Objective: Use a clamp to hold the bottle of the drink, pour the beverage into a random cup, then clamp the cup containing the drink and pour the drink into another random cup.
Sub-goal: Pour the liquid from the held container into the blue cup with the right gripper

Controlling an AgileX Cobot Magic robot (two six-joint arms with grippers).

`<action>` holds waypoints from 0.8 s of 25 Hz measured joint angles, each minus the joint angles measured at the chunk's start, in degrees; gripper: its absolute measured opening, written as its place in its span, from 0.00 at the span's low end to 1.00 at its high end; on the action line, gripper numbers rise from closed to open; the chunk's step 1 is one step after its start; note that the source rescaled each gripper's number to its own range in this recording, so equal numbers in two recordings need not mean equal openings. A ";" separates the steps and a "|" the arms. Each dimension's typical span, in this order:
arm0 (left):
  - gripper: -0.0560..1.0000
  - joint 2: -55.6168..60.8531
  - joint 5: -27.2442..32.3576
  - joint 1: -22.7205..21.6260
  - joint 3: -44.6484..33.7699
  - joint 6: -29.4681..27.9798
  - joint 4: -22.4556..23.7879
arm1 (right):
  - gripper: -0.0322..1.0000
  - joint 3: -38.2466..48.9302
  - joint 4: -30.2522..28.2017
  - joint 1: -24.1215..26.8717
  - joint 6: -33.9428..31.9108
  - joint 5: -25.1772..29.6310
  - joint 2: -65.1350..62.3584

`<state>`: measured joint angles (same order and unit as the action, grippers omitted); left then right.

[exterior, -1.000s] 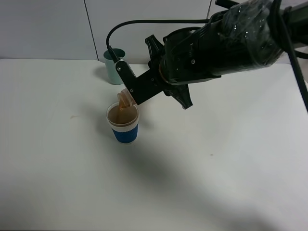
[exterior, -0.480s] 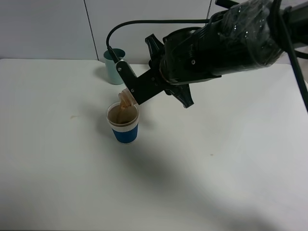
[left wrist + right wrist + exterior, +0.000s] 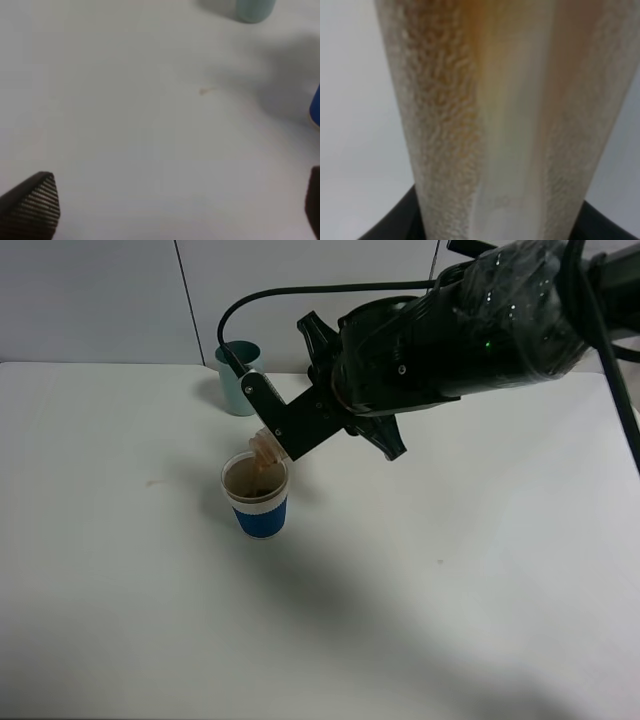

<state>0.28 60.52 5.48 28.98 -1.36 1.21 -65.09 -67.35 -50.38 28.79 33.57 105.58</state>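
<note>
White table [image 3: 120, 590], smooth, matte. Small brown stain [image 3: 152, 481] left of cup [image 3: 258, 512]. Cup short: blue base, white ribbed band, white rim. Teal tumbler [image 3: 236, 380] at back, partly hidden by black cable [image 3: 300, 287] and gripper finger. Right gripper [image 3: 272, 428] clamped tight on bottle [image 3: 263, 447]. Bottle tipped neck-down, mouth just above cup. Brown drink [image 3: 250, 480] in cup. Close up, bottle plastic clear, pebbled, brown-streaked. Bulky black arm [image 3: 450, 330] hides table behind it. Left gripper [image 3: 170, 210] spread wide, empty, ridged fingertips [image 3: 35, 202] over bare table.

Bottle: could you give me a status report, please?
Right gripper shut on bottle, tipped over blue cup. Beverage in cup. Left gripper open, empty. Nothing in the way.
</note>
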 joint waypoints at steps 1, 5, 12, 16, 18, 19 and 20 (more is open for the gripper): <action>1.00 0.00 0.00 0.00 0.00 0.00 0.00 | 0.05 0.00 -0.55 0.00 0.00 0.00 0.00; 1.00 0.00 0.00 0.00 0.00 0.00 0.00 | 0.05 0.00 -0.79 0.00 0.00 0.00 0.00; 1.00 0.00 0.00 0.00 0.00 0.00 0.00 | 0.05 0.00 -1.58 0.00 0.00 -0.13 0.00; 1.00 0.00 0.00 0.00 0.00 0.00 0.00 | 0.05 0.00 -1.63 0.00 0.00 -0.73 0.00; 1.00 0.00 0.00 0.00 0.00 0.00 0.00 | 0.05 -0.15 -1.63 0.00 0.00 -0.97 0.00; 1.00 0.00 0.00 0.00 0.00 0.00 0.00 | 0.05 -0.33 -1.63 0.00 0.00 -1.04 0.00; 1.00 0.00 0.00 0.00 0.00 0.00 0.00 | 0.05 -0.56 -1.69 0.00 0.00 -1.08 0.00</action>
<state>0.28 60.52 5.48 28.98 -1.36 1.21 -65.64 -69.04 -50.38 28.79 32.49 105.58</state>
